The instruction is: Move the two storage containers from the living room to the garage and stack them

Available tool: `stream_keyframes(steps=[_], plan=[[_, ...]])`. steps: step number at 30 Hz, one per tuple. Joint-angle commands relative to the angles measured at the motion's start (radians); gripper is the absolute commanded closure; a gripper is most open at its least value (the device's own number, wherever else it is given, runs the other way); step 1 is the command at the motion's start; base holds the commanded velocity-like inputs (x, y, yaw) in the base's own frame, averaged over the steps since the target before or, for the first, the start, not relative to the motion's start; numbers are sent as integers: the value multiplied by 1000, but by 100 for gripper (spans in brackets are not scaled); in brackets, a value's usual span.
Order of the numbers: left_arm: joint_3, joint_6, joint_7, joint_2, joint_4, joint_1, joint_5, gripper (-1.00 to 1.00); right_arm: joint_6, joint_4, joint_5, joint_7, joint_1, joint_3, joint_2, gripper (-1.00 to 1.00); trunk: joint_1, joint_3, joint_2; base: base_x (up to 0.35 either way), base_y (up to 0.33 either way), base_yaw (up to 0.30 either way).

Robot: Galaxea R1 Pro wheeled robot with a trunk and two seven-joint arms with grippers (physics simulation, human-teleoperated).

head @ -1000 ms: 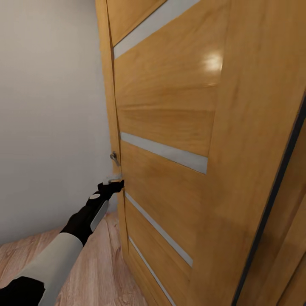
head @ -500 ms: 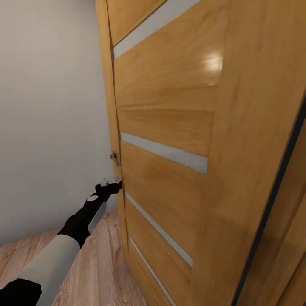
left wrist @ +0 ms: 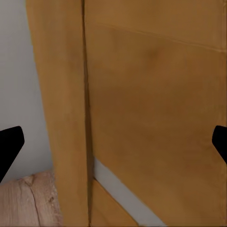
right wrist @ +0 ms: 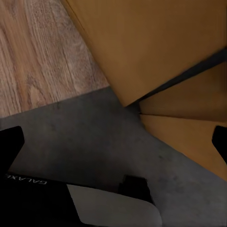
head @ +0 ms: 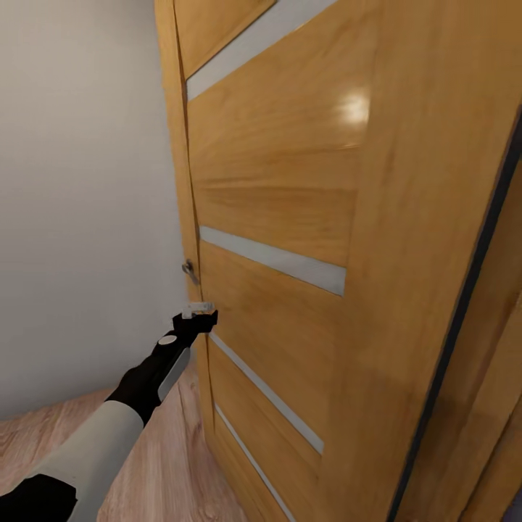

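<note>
The two storage containers are out of view. A wooden door [head: 290, 203] with pale glass slats stands close in front of me. My left gripper [head: 197, 313] reaches to the door's edge just below the small metal handle [head: 190, 270]. In the left wrist view the left gripper [left wrist: 113, 142] is open wide and empty, its fingertips [left wrist: 9, 146] far apart, facing the seam of the door. My right gripper [right wrist: 113, 142] is open and empty and points down at grey concrete floor [right wrist: 94, 137].
A plain pale wall [head: 80, 181] runs left of the door. Light wood-plank flooring [head: 167, 464] lies below my left arm and meets the grey concrete at the door's foot [right wrist: 42, 52]. A second wooden panel with a dark edge [head: 464, 312] stands close at the right.
The whole view has shifted slightly. My left gripper has edged closer onto the door's edge below the handle.
</note>
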Motion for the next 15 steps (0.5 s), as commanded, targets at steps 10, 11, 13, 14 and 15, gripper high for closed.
stream_keyframes(steps=[10,11,13,14,15], plan=[[-8,-4,10,1,-1,0,10,-100,7,-10,14,2,-1,-7,-16,-100,0,1,-1,0,0,-53],[-8,-4,10,1,-1,0,10,-100,7,-10,14,2,-1,-7,-16,-100,0,2,-1,0,0,-114],[-8,-4,9,1,-1,0,10,-100,7,-10,14,2,-1,-7,-16,-100,0,3,-1,0,0,-162],[-8,-4,9,1,-1,0,10,-100,7,-10,14,2,-1,-7,-16,-100,0,4,-1,0,0,-179],[-8,-4,9,1,-1,0,10,-100,7,-10,14,2,-1,-7,-16,-100,0,5,-1,0,0,-141]])
